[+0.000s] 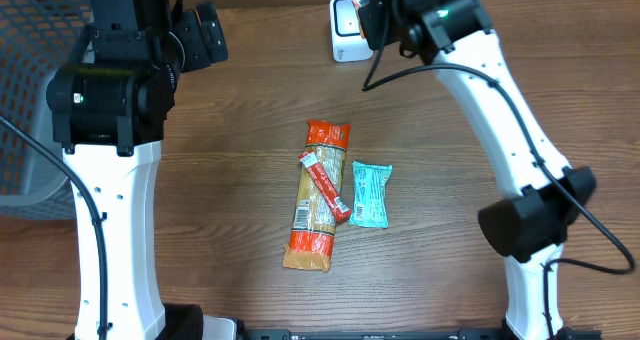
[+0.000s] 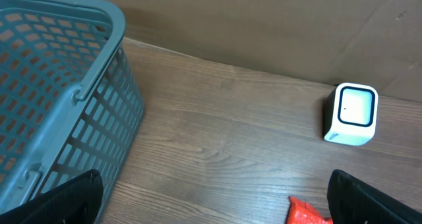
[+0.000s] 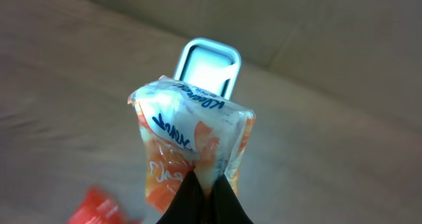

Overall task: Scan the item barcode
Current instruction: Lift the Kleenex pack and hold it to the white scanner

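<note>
At scanner (image 3: 208,66), R claw (image 3: 206,184) pinches tissue pack (image 3: 191,138), hidden overhead; L claw (image 2: 217,201) wide.

The overhead camera looks straight down on the small white box-shaped scanner (image 1: 345,30) and the brown wooden table (image 1: 240,130). The left wrist camera faces the scanner (image 2: 351,113) from above, from well off. The right wrist camera hangs near the scanner (image 3: 208,64), which all three views share.

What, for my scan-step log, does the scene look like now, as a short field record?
right gripper: jaws shut on white-and-orange packet, in front of white scanner
left gripper: jaws open, holding nothing
lying loose: long orange packet, red stick across it, teal packet beside
basket: blue, on left gripper's side
</note>
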You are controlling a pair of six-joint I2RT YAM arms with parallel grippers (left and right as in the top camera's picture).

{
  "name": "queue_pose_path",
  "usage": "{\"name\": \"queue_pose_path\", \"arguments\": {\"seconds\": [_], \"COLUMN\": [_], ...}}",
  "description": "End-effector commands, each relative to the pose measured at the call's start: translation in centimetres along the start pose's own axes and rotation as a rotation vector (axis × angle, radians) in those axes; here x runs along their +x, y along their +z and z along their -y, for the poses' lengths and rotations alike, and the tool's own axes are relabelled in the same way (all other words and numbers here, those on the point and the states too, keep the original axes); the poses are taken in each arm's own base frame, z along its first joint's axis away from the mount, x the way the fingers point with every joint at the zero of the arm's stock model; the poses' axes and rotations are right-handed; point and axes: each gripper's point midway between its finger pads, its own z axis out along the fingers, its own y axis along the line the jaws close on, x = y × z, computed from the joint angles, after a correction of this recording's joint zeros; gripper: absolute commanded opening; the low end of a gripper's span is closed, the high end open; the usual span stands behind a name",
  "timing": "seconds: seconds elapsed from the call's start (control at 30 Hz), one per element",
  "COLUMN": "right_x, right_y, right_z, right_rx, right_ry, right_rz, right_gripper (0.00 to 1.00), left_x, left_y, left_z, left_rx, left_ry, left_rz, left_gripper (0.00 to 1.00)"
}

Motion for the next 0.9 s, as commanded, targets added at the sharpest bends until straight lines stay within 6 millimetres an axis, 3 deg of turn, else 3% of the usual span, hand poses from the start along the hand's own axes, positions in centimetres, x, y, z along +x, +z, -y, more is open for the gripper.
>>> {"name": "queue_pose_path", "arguments": {"seconds": [0.0, 0.13, 0.33, 0.5, 0.67, 0.87], "right_x": [-0.4, -1.6, -3.5, -2.7, 0.0, 0.9], "right_y": [2.9, 5.8, 9.3, 12.3, 16.3, 17.3], "right_z": [2.3, 3.5, 3.7, 2.8, 0.0, -1.2], "right_rx": [0.231, 0.364, 0.474, 0.555, 0.547, 0.538], "right_ry": [-0.139, -0.314, -0.356, -0.492, -0.695, -0.717], "right_rz": [0.01, 0.047, 0.149, 0.128, 0.061, 0.057], "right_gripper": [0.04, 0.04, 0.04, 0.04, 0.04, 0.04], "left_x": [-0.4, -0.4, -0.4, -0.4, -0.4, -0.4], "left_y": [-0.3, -0.3, -0.3, -0.3, -0.3, -0.3], "left_z": [-0.4, -0.4, -0.4, -0.4, -0.4, -0.4], "left_rx": [-0.01, -0.01, -0.01, -0.01, -0.01, -0.01], "left_ry": [0.013, 0.013, 0.013, 0.013, 0.013, 0.013], "left_rz": [0.014, 0.014, 0.014, 0.014, 0.014, 0.014], "left_gripper": [1.0, 1.0, 1.0, 1.0, 1.0, 1.0]}}
